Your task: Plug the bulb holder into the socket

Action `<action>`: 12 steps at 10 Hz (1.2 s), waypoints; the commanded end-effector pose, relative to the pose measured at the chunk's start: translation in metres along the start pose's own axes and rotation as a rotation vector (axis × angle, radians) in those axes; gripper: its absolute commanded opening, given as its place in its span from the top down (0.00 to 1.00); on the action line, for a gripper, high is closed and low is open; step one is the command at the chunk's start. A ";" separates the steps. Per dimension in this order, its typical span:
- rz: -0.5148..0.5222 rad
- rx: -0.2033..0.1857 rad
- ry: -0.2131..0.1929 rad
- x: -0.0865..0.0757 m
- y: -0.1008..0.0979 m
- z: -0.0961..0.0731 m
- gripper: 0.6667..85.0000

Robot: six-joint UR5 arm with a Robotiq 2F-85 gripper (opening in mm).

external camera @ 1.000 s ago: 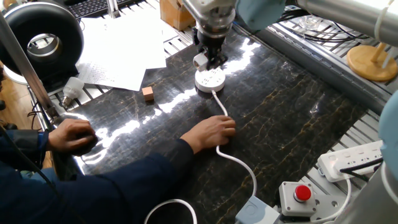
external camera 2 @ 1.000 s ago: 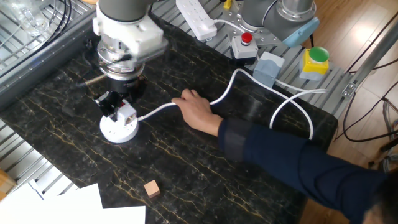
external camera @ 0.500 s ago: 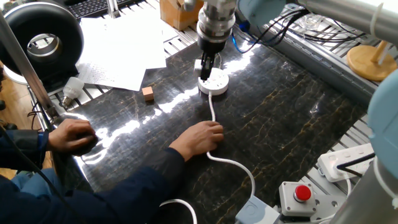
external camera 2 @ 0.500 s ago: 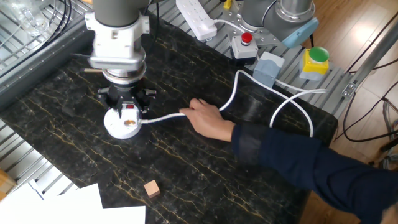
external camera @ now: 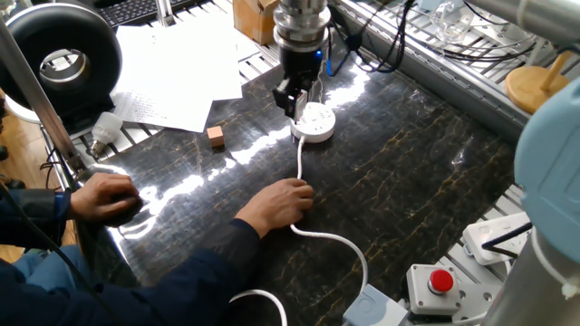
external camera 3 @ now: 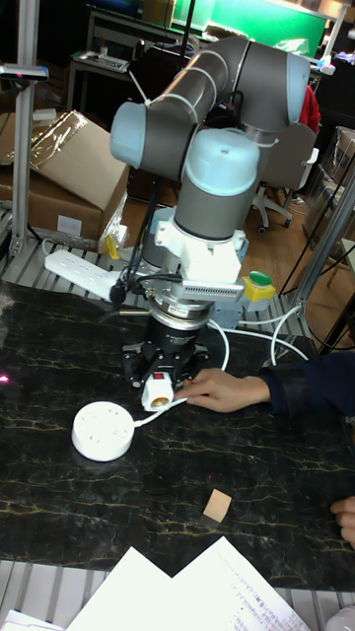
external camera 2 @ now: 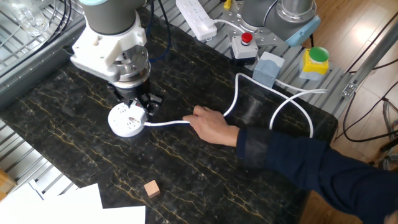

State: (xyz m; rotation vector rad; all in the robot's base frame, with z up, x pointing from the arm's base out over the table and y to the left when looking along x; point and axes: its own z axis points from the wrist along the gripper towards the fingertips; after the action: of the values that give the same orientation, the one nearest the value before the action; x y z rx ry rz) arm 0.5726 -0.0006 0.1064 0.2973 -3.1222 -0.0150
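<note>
The socket [external camera: 314, 122] [external camera 2: 127, 119] [external camera 3: 102, 431] lies flat on the dark marble table, its plug holes uncovered. Its white cord [external camera 2: 168, 123] runs to a person's hand [external camera: 281, 201] [external camera 2: 211, 121], which presses it down. My gripper [external camera: 292, 98] [external camera 2: 140, 102] [external camera 3: 158, 386] hangs low right beside the disc, shut on the bulb holder [external camera 3: 159, 395], a small white box with a red mark. The holder sits off the disc's edge, over the cord end, not on the holes. In the two fixed views the fingers partly hide the holder.
A tan wooden cube [external camera: 216, 136] [external camera 2: 151, 188] sits on the table. A light bulb [external camera: 106, 129] and papers [external camera: 181, 72] lie at one edge. A power strip [external camera 2: 196, 17] and a red stop button [external camera 2: 245, 43] sit near the arm's base. The person's other hand [external camera: 104, 195] rests at the table edge.
My gripper with the bulb holder has moved from above the disc to its side. The socket's top is now uncovered. The hand moved sideways with the cord.
</note>
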 end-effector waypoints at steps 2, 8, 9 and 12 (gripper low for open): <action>0.111 -0.049 -0.021 -0.015 -0.002 -0.008 0.99; 0.059 -0.097 -0.078 -0.003 -0.032 -0.002 0.99; 0.053 -0.101 -0.083 -0.002 -0.033 0.000 0.99; -0.222 0.004 -0.070 0.001 -0.050 0.002 0.99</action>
State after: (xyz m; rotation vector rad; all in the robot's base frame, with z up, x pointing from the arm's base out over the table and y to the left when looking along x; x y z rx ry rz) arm 0.5805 -0.0361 0.1049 0.3483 -3.1771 -0.1150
